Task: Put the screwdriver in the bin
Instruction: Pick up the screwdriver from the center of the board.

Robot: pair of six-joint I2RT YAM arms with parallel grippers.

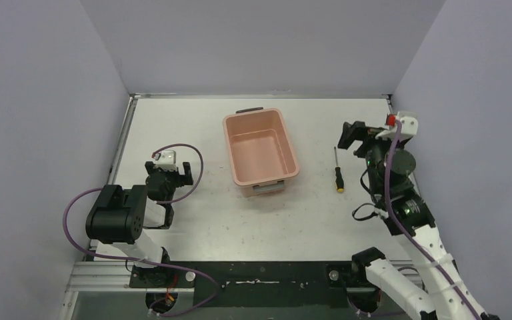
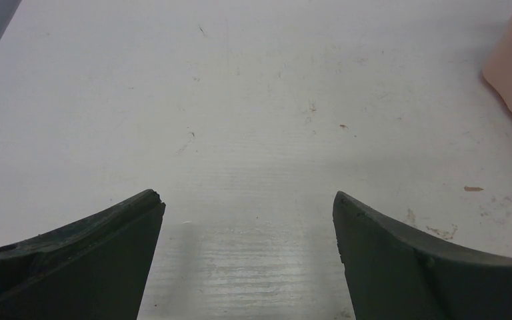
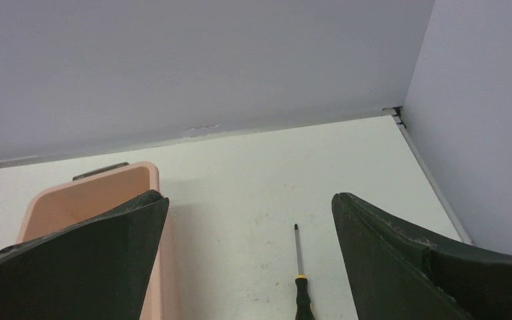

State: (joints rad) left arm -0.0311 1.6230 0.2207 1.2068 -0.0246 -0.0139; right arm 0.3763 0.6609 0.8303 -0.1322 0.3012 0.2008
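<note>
Screwdriver (image 1: 337, 170) is lying flat on the white table (image 1: 207, 220), untouched, just ahead of and below the right pincer (image 3: 248, 195). Its black handle with the yellow collar is pointing back toward the pincer and its thin shaft is pointing away toward the far wall. In the wrist view it is sitting in the gap between the two dark fingers, a little toward the right-hand one, so the arm is probably lining up to close across the handle. The right pincer is hanging above the table with its fingers spread wide and nothing between them, likely so they can straddle the slim tool on the way down. The salmon-pink bin (image 1: 292, 143) is standing to this pincer's left, apart from the screwdriver, open side up and holding nothing, so a short sideways carry looks enough. The left pincer (image 2: 247, 193) is sitting low over bare table, fingers likewise apart and gripping nothing, with the bin's corner showing to its right. It is seemingly sitting this one out, since the tool is lying on the other arm's side.
</note>
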